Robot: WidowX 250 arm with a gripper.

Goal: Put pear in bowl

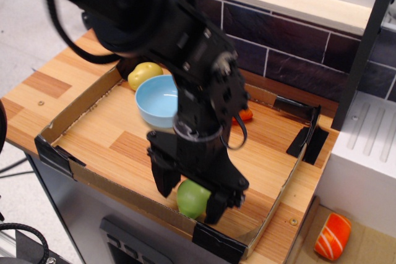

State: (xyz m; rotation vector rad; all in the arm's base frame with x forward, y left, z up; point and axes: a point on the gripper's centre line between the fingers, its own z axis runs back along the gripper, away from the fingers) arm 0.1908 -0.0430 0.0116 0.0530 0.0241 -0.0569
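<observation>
Nearest the camera, the pear (190, 197) lies on the bench between the spread-open fingers of the tool (190, 197), so the grasp is in hand. Next it calls for closing, lifting, then carrying to the bowl (156, 101), beyond the pear.

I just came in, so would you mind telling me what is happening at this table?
A black robot arm has its open gripper lowered around the green pear, one finger on each side, near the front wall of the cardboard tray. The pear sits on the tray floor, not yet lifted. The light-blue bowl waits empty toward the back, with a yellow fruit behind it and an orange carrot partly hidden by the arm.
</observation>
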